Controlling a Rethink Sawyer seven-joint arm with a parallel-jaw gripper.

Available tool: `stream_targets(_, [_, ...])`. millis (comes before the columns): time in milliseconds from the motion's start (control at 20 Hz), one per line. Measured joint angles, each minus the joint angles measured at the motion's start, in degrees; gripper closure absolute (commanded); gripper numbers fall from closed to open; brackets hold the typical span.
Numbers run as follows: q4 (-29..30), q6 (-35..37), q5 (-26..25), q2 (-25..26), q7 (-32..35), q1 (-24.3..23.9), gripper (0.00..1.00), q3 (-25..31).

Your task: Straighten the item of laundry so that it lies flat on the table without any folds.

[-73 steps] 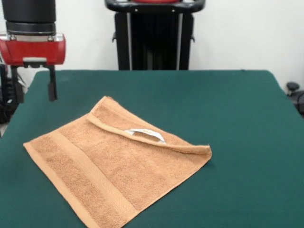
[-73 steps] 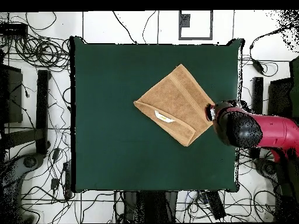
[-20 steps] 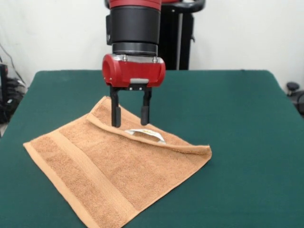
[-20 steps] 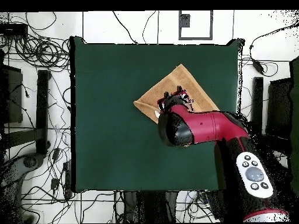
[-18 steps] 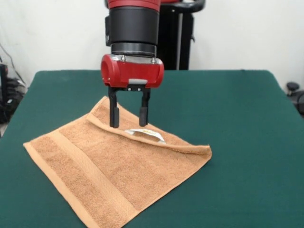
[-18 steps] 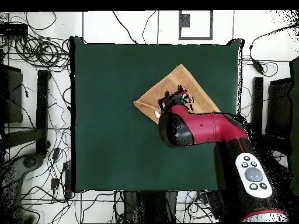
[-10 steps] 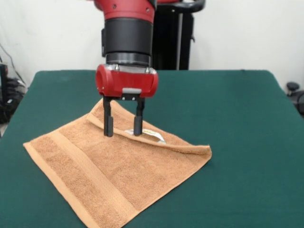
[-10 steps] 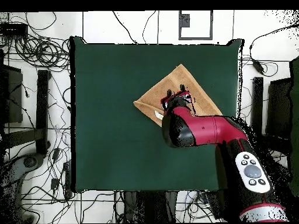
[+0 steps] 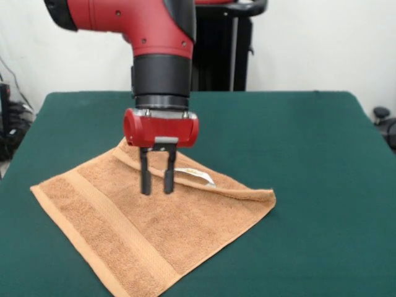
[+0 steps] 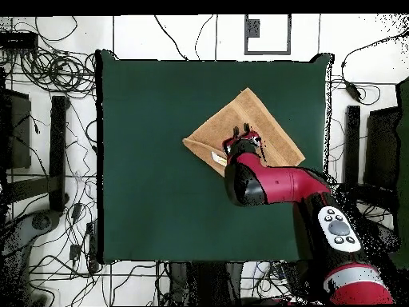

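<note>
1 gripper (image 9: 155,185), red/black arm: has dropped lower over approx. the last sec and slid toward the towel's open middle, off the folded hem. Fingers (image 9: 145,180) narrower than 0.5 s ago but w/ a gap between them, nothing pinched; tips well above the cloth, no contact. Judgement: approach phase of a grab, flap not yet lifted, task early.

1 towel (image 9: 185,226), orange-tan terry: lies on the table (image 9: 309,154), left of centre in front view, turned diamond-wise. Position and shape unchanged since 3.6 s ago. Far edge is folded over onto the body as a long flap, w/ small white tag (image 9: 197,176) showing on it. 1 woven band runs along the near-left side. Rest lies flat, no bunching.
</note>
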Motion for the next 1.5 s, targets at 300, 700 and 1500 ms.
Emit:
stream_targets(300, [0.61,-0.43,1.93,0.69,0.0,1.67,1.0,-2.48])
stream_targets(700, [3.16,-0.45,6.33,-1.86,0.0,7.52,1.0,-6.94])
stream_targets(1500, [4.45,-4.11,8.49,-1.66,0.0,8.44,1.0,-9.29])
